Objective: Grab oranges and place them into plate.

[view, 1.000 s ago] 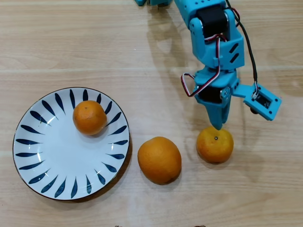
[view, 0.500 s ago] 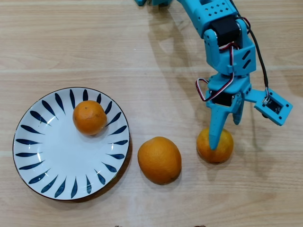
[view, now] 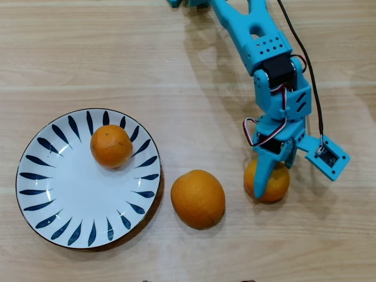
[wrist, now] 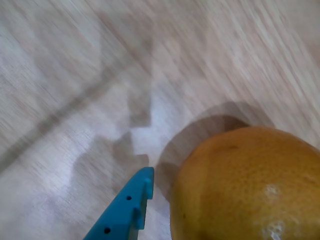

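Observation:
The white plate [view: 53, 194] with dark blue leaf strokes lies at the left in the overhead view, with one small deep orange fruit [view: 111, 145] on its upper part. The large oval orange [view: 198, 198] lies on the table just right of the plate. A second small orange [view: 271, 183] lies further right. My blue gripper [view: 274, 176] is down over it, jaws open and straddling it. In the wrist view this orange [wrist: 245, 185] fills the lower right, and one blue finger [wrist: 131, 205] stands just left of it with a small gap.
The light wooden table [view: 117, 53] carries nothing else. The blue arm [view: 258, 41] reaches in from the top edge with a black cable beside it. A camera module [view: 325, 154] sticks out right of the gripper.

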You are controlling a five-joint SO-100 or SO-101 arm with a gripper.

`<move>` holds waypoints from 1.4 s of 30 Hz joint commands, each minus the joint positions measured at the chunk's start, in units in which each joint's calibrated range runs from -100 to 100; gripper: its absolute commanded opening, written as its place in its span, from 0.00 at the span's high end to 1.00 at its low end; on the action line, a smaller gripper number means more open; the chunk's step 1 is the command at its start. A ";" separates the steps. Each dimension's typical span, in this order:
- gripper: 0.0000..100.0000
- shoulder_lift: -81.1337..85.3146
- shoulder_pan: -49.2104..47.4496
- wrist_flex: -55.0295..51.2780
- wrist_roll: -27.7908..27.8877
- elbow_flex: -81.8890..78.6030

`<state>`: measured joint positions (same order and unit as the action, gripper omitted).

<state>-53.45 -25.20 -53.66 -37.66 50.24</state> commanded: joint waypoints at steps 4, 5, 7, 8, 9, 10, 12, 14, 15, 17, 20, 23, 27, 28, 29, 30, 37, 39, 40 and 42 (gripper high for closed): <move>0.63 0.19 1.57 0.33 -1.70 3.22; 0.66 0.19 1.57 0.33 -1.75 3.22; 0.72 0.19 2.06 0.33 -2.01 3.13; 0.74 0.19 2.14 0.24 -2.01 3.13; 0.75 0.19 2.22 0.24 -2.01 3.13; 0.75 0.19 2.38 0.24 -2.01 3.13; 0.76 0.19 2.38 0.24 -2.01 3.13; 0.76 0.19 2.38 0.24 -2.01 3.13; 0.76 0.19 2.38 0.24 -2.01 3.13; 0.76 0.28 2.38 0.16 -1.75 3.40; 0.76 2.56 2.54 -3.37 -1.49 4.94; 0.76 10.42 3.51 -9.55 1.33 6.84; 0.76 22.09 6.41 -12.91 5.46 6.75; 0.76 24.62 7.46 -13.08 6.66 6.75; 0.76 27.08 8.59 -13.08 7.87 6.21; 0.76 29.53 9.80 -12.99 9.02 5.30; 0.75 39.33 24.23 -12.30 12.00 -4.93; 0.75 39.16 28.51 -11.87 13.77 -6.38; 0.75 38.66 30.44 -10.93 14.56 -6.92; 0.75 36.71 33.99 -8.87 15.76 -7.37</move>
<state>-19.26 3.50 -66.24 -23.74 42.10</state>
